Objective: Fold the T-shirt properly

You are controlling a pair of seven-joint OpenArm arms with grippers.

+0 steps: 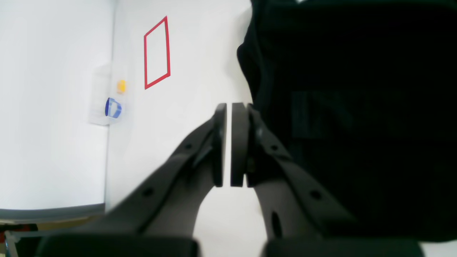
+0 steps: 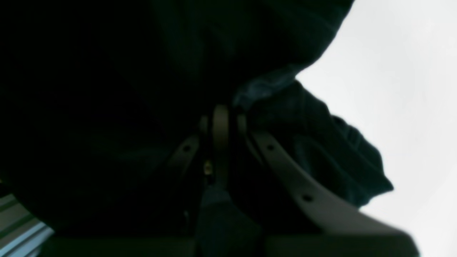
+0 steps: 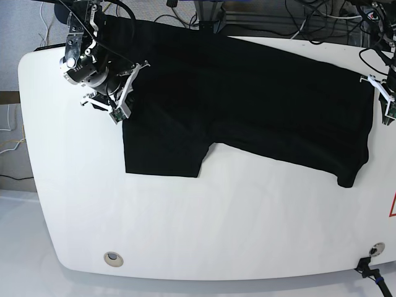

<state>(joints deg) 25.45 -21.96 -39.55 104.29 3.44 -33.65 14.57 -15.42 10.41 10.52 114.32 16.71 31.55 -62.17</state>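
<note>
The black T-shirt (image 3: pixel 260 105) lies spread across the white table (image 3: pixel 216 216), with one sleeve hanging toward the front at the left and no print showing. My right gripper (image 3: pixel 114 96) is at the shirt's left edge. In the right wrist view it (image 2: pixel 221 112) is shut, with dark fabric (image 2: pixel 314 150) bunched around its tips. My left gripper (image 3: pixel 385 93) is at the shirt's right edge. Seen from the left wrist, it (image 1: pixel 229 105) is shut with only bare table in the thin slit between the pads, and the shirt (image 1: pixel 357 107) touches its right finger.
A red tape rectangle (image 1: pixel 157 53) is marked on the table beyond the left gripper, and a corner of it (image 3: pixel 392 207) shows at the base view's right edge. A small clear box with blue and yellow items (image 1: pixel 112 107) stands by the table edge. Cables (image 3: pixel 297 18) run behind the table, and a round hole (image 3: pixel 112 258) sits near the front left.
</note>
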